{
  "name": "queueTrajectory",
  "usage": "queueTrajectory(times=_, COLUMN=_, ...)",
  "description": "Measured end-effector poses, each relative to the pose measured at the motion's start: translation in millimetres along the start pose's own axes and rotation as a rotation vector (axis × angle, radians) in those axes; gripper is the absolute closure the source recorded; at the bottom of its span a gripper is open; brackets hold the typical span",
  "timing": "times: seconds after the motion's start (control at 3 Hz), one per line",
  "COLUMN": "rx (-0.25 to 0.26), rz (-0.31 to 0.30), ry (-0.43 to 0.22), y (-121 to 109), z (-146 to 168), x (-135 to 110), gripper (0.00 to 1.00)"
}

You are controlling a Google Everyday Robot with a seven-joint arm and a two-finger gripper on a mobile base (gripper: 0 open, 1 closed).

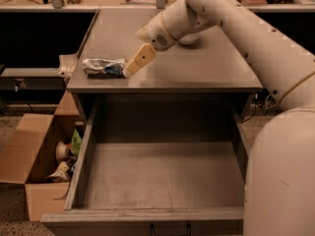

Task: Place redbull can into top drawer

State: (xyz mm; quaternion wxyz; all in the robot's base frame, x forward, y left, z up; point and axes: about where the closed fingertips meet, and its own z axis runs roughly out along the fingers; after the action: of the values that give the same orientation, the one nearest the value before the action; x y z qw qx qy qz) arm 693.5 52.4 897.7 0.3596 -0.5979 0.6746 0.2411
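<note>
The redbull can (pixel 103 66) lies on its side near the front left edge of the tabletop (pixel 211 68). The gripper (pixel 133 69) angles down just beside the can's right end; whether it is released or clenched cannot be told. Below, the top drawer (pixel 162 178) stands pulled open

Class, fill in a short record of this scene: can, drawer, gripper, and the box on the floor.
redbull can: lying on its side, front left of the cabinet top
top drawer: pulled open, nothing inside
gripper: low over the cabinet top, at the can's right end; contact unclear
cardboard box: on the floor, left of the drawer
</note>
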Motion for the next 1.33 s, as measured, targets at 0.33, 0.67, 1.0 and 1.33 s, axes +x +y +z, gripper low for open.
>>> queueTrajectory(times=0.33, rx=-0.009, rz=0.014, ry=-0.027, y=-8.6, z=30.8, x=7.5, gripper=0.00)
queueTrajectory(times=0.67, rx=-0.022, rz=0.019, ry=-0.043, y=-11.2, z=55.9, x=9.7, gripper=0.00)
queueTrajectory(times=1.0, rx=-0.037, rz=0.023, ry=-0.056, y=-10.0, z=74.2, x=10.1, gripper=0.16)
queueTrajectory(times=1.33, rx=-0.045, rz=0.027, ry=-0.061, y=-8.6, z=81.9, x=10.3, gripper=0.37)
